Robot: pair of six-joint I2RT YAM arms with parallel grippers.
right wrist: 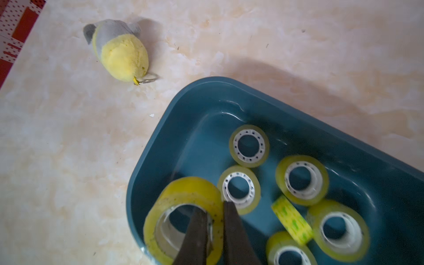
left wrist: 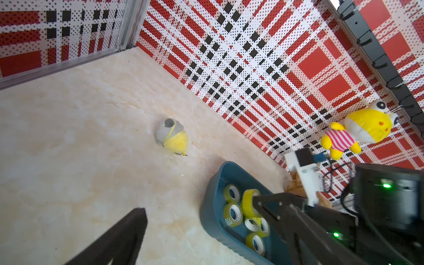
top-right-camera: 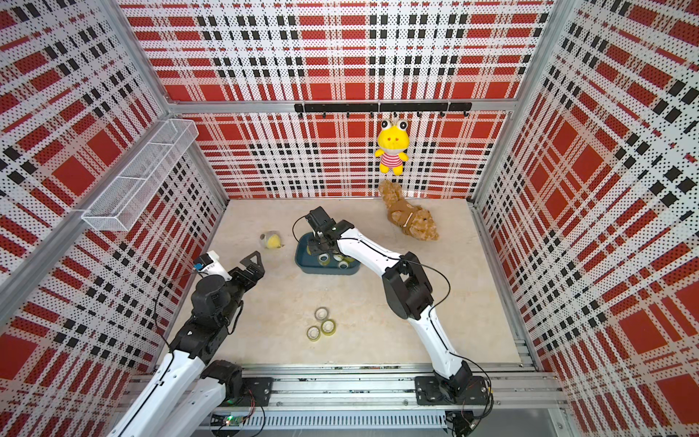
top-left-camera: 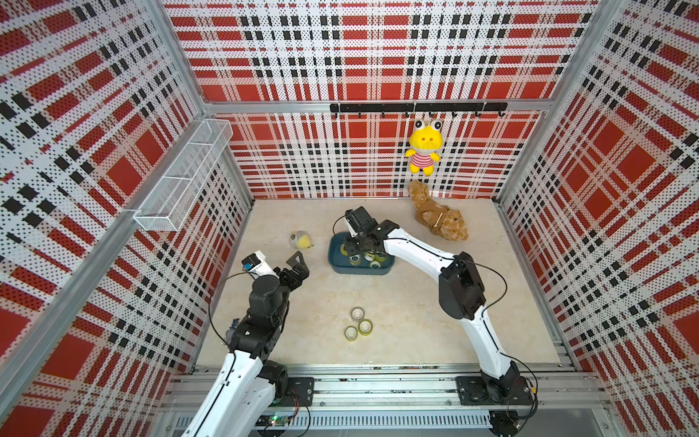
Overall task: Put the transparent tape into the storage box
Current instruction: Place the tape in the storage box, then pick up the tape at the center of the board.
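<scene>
Right gripper [right wrist: 214, 207]: clamped on the wall of a transparent tape roll [right wrist: 183, 195], over a corner of the storage box [right wrist: 183, 128].
Storage box: frame centre in both top views.
Left gripper [top-left-camera: 299, 266]: jaws wide, empty.
Desk [top-left-camera: 416, 321]: three loose rolls [top-left-camera: 360, 327], lower centre.

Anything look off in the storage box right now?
One tape roll stands on edge, tilted between flat rolls in the storage box. The right gripper's jaws pinch a raised roll there.
</scene>
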